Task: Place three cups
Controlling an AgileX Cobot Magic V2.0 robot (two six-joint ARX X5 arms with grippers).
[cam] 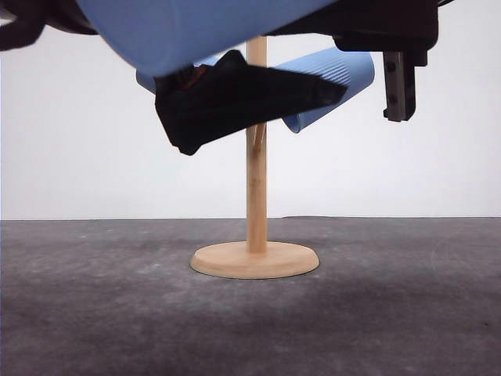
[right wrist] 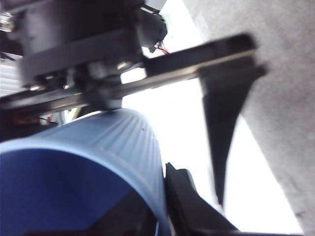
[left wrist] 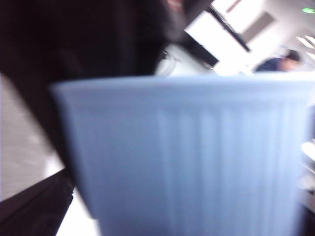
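A light-blue ribbed cup (cam: 196,27) hangs close to the front camera, above the table. A broad black finger (cam: 235,98) lies under it, and a narrow finger (cam: 399,86) hangs to its right, clear of it. My right gripper (right wrist: 157,216) is shut on this cup's (right wrist: 98,152) rim wall, one finger outside and a dark one inside. The cup (left wrist: 187,157) sits between the fingers of my left gripper (left wrist: 182,216), which stands open; its finger (right wrist: 224,128) is apart from the cup. Another cup (cam: 333,82) hangs on the wooden stand (cam: 255,260). A further blue sliver (cam: 145,80) shows left of the pole.
The stand's round base rests mid-table on the grey mat (cam: 391,313), with a white wall (cam: 94,157) behind. The held cup and both grippers hide the top of the pole (cam: 256,180). A person (left wrist: 285,61) and room lights show in the left wrist view.
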